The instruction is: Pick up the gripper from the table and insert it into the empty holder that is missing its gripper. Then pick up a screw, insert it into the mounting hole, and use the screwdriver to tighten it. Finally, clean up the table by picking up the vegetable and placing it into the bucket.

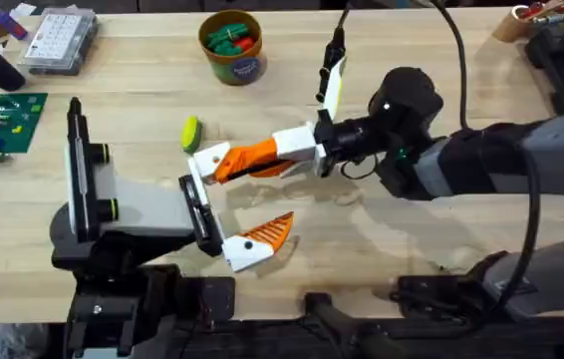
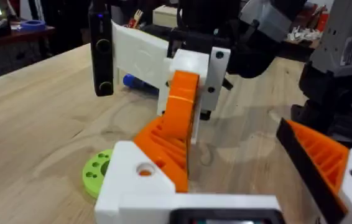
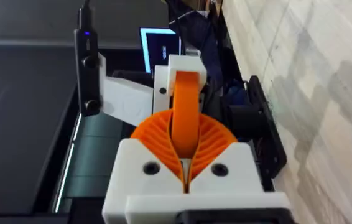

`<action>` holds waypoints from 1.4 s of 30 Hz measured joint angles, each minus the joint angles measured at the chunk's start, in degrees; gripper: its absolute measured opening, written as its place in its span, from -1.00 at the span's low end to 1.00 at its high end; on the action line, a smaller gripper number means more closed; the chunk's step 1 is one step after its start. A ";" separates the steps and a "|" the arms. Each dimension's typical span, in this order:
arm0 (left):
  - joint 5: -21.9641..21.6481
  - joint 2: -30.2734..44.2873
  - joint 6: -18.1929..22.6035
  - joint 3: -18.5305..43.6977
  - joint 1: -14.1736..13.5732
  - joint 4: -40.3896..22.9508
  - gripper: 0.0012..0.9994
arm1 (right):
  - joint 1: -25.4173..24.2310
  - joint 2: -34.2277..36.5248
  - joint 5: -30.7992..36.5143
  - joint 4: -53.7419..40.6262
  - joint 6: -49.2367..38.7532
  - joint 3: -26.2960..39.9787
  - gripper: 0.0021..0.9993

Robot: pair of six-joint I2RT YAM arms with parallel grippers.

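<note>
Orange gripper: the small ribbed fingertip (image 1: pixel 247 158) lies level above the table, between the two arms near the middle of the overhead view; its base end sits against the upper finger of the left arm.
Right gripper: (image 1: pixel 287 152) reaches in from the right, its two orange pads (image 3: pixel 157 134) pressed together on the orange fingertip (image 3: pixel 186 115), which stands out straight between them in the right wrist view.
Holder: the white angular mount (image 1: pixel 207 160) on the left arm's upper jaw meets the fingertip's far end; in the left wrist view the mount (image 2: pixel 140 180) shows a small round hole, with the orange piece (image 2: pixel 179 118) rising from it toward the right arm's white fingers.
Left gripper: (image 1: pixel 230 204) spread wide, holding nothing between its fingers; its lower finger (image 1: pixel 262 239) carries its own orange ribbed pad.
Vegetable: a small green slice (image 1: pixel 190 133) lies on the wood just beside the holder, on the far side.
Bucket: orange-rimmed tub (image 1: pixel 232 62) stands well apart at the far edge, green and red items inside.
Table: light wooden planks (image 1: pixel 382 249).
Other items: a clear parts box (image 1: pixel 58 40) and a green board (image 1: pixel 3 122) at the far left.
</note>
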 joint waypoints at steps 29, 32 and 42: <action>-1.24 0.00 -0.04 0.00 0.37 -0.96 0.98 | 2.59 1.73 1.85 -3.39 -1.55 2.88 -0.97; -1.10 -0.02 -0.02 0.00 0.37 -0.92 0.98 | 2.08 1.73 1.40 -3.43 -1.59 2.97 -0.97; -0.91 -0.02 -0.02 0.00 0.28 -0.91 0.98 | 1.00 1.73 0.13 -6.62 -2.48 4.51 -0.97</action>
